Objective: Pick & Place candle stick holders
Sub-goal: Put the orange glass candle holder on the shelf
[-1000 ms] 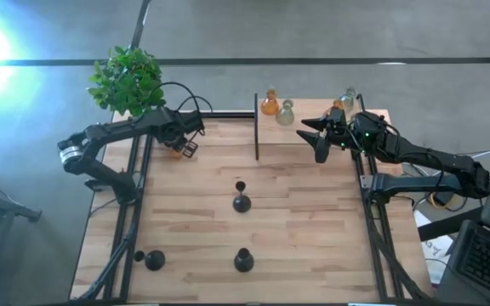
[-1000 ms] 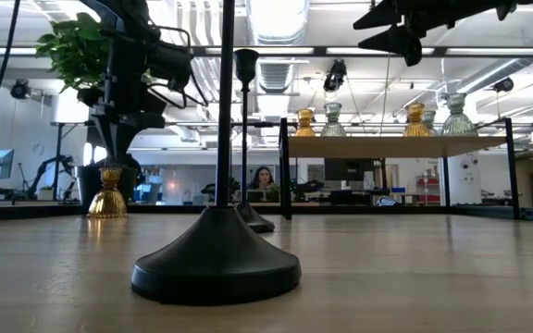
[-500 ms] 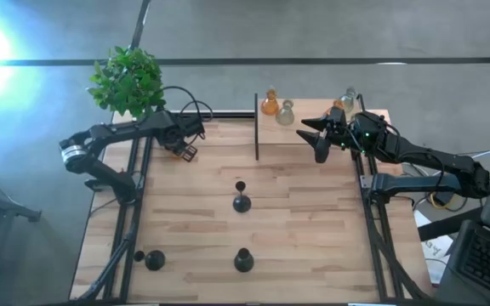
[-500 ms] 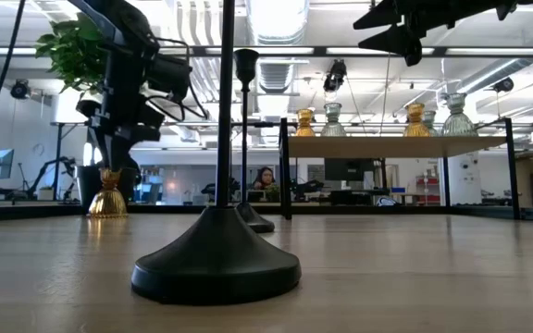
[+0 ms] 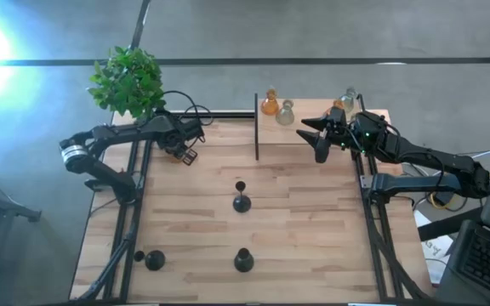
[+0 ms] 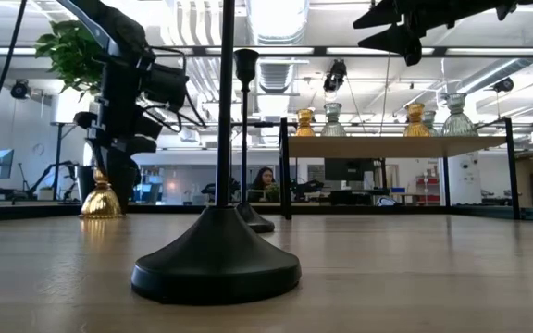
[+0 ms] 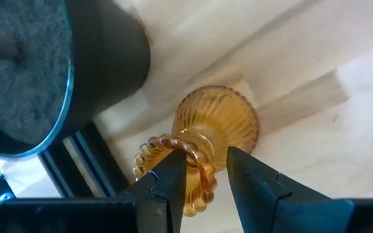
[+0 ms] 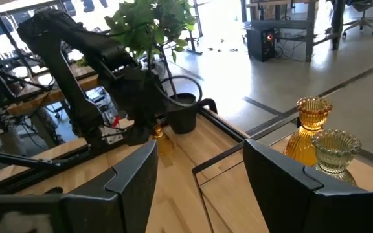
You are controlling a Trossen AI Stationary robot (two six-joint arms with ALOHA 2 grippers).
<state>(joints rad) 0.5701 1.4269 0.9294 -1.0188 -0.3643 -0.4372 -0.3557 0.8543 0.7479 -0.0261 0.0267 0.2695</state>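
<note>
Amber ribbed glass sits right under the fingers of the left hand: the amber holder stands on the wooden worktop directly below that hand, with one dark fingertip over its beaded cup rim, the other beside it, and its wider bulb spreading out beneath them. The fingers are still part open and coming down, so I judge this an approach to the holder, not yet a grip. Its long axis runs upright, in line with the hand's downward reach, and the base appears to rest on the wood in the low view. Close beside the hand stands the black pot of the green plant, so any lift is best taken straight up before it swings away. The right hand hangs well apart from this holder, fingers spread and empty, near the raised shelf where four glass holders already stand. The left arm is plainly the nearer one. Black holders stand farther down the worktop, well clear of both hands.
</note>
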